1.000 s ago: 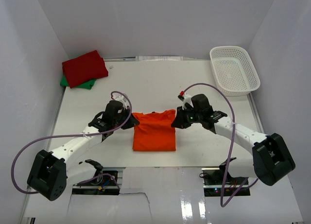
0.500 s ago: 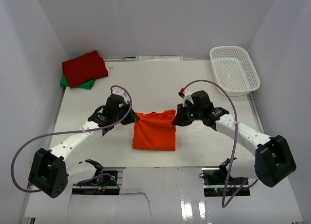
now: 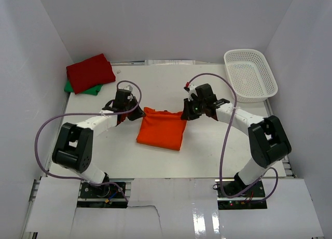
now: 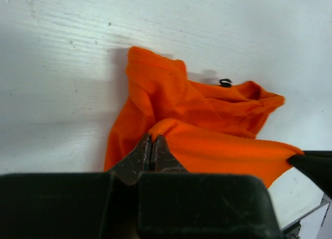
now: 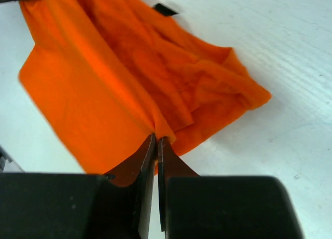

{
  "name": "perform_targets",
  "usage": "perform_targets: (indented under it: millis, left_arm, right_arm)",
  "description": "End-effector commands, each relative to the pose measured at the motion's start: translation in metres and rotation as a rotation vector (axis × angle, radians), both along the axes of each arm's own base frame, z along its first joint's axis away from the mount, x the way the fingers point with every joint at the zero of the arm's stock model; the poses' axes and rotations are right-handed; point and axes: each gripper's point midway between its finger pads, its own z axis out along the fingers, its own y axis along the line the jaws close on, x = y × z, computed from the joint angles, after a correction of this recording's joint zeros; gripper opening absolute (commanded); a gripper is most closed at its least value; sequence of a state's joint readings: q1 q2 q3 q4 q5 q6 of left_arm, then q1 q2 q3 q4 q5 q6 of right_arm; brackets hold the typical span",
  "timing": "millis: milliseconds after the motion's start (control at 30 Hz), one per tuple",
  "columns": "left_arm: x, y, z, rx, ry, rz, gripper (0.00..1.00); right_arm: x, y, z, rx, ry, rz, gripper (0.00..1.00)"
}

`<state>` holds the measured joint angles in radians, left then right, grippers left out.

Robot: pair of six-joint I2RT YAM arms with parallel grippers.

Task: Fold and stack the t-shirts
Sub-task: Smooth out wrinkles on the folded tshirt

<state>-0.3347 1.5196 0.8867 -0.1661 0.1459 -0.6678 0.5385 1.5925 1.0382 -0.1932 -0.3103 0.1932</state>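
— Where do we have the orange shirt [image 3: 161, 131]?
— In the middle of the table [image 3: 166, 88], folded and lying a little askew between our two arms. Our left gripper [image 4: 152, 145] has its jaws pressed together on a fold of cloth at the shirt's far left corner.
— And our right gripper [image 5: 156, 143]?
— It grips the far right corner, jaws pinching the orange edge with only a thin slit between them.
— The other shirts?
— We see the red shirt [image 3: 91, 72] folded on top of the green shirt [image 3: 78, 88] in the table's far left corner, well apart from our grippers. The basket [image 3: 250, 74] sits at the far right.
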Motion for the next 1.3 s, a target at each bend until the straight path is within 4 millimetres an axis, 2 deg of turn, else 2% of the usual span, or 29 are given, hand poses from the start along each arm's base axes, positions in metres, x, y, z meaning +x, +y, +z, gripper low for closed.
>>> perform_targets:
  millis: [0, 33, 67, 100, 200, 500, 567, 600, 633, 667, 700, 733, 767, 800, 867, 900, 933, 967, 1000, 1033, 1067, 1100, 1133, 1200, 1233, 1267]
  left_arm:
    - [0.026, -0.003, -0.004, -0.053, -0.063, 0.007, 0.00]
    - [0.039, -0.007, 0.007, -0.070, -0.101, 0.004, 0.00]
    - [0.044, -0.008, 0.008, -0.069, -0.107, 0.003, 0.00]
    - [0.051, -0.009, 0.011, -0.071, -0.118, 0.004, 0.00]
    - [0.054, -0.010, 0.019, -0.075, -0.133, -0.002, 0.00]
    - [0.064, -0.015, 0.044, -0.092, -0.165, -0.013, 0.00]
    - [0.067, -0.016, 0.051, -0.094, -0.176, -0.012, 0.00]
    - [0.075, -0.018, 0.061, -0.098, -0.200, -0.010, 0.00]
    - [0.080, -0.019, 0.062, -0.098, -0.201, -0.013, 0.00]
    - [0.087, -0.021, 0.053, -0.095, -0.181, -0.014, 0.00]
    - [0.100, -0.025, 0.065, -0.105, -0.208, -0.016, 0.00]
    - [0.107, -0.026, 0.067, -0.110, -0.214, -0.012, 0.00]
    - [0.115, -0.027, 0.068, -0.120, -0.222, -0.010, 0.00]
    - [0.128, -0.030, 0.070, -0.132, -0.232, -0.016, 0.00]
    - [0.144, -0.035, 0.070, -0.136, -0.248, -0.017, 0.01]
    - [0.153, -0.037, 0.049, -0.129, -0.216, -0.019, 0.12]
    - [0.168, -0.044, 0.061, -0.141, -0.251, -0.031, 0.24]
    - [0.176, -0.046, 0.055, -0.134, -0.251, -0.038, 0.35]
    - [0.188, -0.048, 0.055, -0.138, -0.279, -0.038, 0.72]
    - [0.195, -0.050, 0.022, -0.127, -0.223, -0.035, 0.94]
    - [0.209, -0.058, 0.034, -0.149, -0.253, -0.062, 0.98]
    - [0.211, -0.059, 0.022, -0.146, -0.211, -0.069, 0.98]
    - [0.211, -0.060, 0.010, -0.139, -0.182, -0.071, 0.98]
    - [0.207, -0.053, 0.006, -0.115, -0.183, -0.045, 0.98]
    - [0.206, -0.049, 0.023, -0.107, -0.222, -0.035, 0.98]
    - [0.201, -0.040, 0.016, -0.069, -0.215, -0.003, 0.98]
  right_arm:
    - [0.045, -0.007, 0.005, 0.031, -0.099, -0.069, 0.08]
    - [0.047, -0.006, 0.003, 0.037, -0.094, -0.066, 0.08]
    - [0.057, -0.005, 0.012, 0.044, -0.109, -0.069, 0.08]
    - [0.054, -0.004, 0.007, 0.033, -0.081, -0.058, 0.08]
    - [0.057, -0.002, 0.017, 0.044, -0.102, -0.051, 0.08]
    - [0.065, 0.001, 0.033, 0.051, -0.113, -0.046, 0.08]
    - [0.073, -0.002, 0.042, 0.050, -0.139, -0.061, 0.08]
    - [0.077, -0.004, 0.042, 0.042, -0.141, -0.073, 0.08]
    - [0.081, -0.006, 0.043, 0.042, -0.143, -0.082, 0.08]
    - [0.093, -0.011, 0.053, 0.057, -0.162, -0.095, 0.08]
    - [0.099, -0.013, 0.046, 0.048, -0.146, -0.104, 0.08]
    - [0.106, -0.016, 0.046, 0.051, -0.145, -0.111, 0.08]
    - [0.119, -0.021, 0.053, 0.060, -0.162, -0.122, 0.08]
    - [0.126, -0.025, 0.040, 0.048, -0.137, -0.130, 0.08]
    - [0.140, -0.032, 0.035, 0.051, -0.133, -0.143, 0.08]
    - [0.151, -0.032, 0.025, 0.050, -0.122, -0.147, 0.09]
    - [0.160, -0.034, 0.022, 0.061, -0.114, -0.148, 0.15]
    - [0.169, -0.034, 0.018, 0.056, -0.118, -0.153, 0.21]
    - [0.184, -0.035, 0.009, 0.044, -0.121, -0.172, 0.27]
    - [0.196, -0.044, 0.002, 0.013, -0.126, -0.217, 0.38]
    - [0.203, -0.049, -0.003, 0.001, -0.119, -0.250, 0.42]
    - [0.206, -0.049, -0.009, 0.012, -0.095, -0.265, 0.45]
    - [0.206, -0.048, -0.009, 0.028, -0.088, -0.258, 0.60]
    - [0.202, -0.051, -0.009, 0.011, -0.106, -0.266, 0.90]
    - [0.203, -0.056, -0.006, -0.002, -0.125, -0.283, 0.90]
    - [0.202, -0.057, -0.004, -0.004, -0.139, -0.287, 0.90]
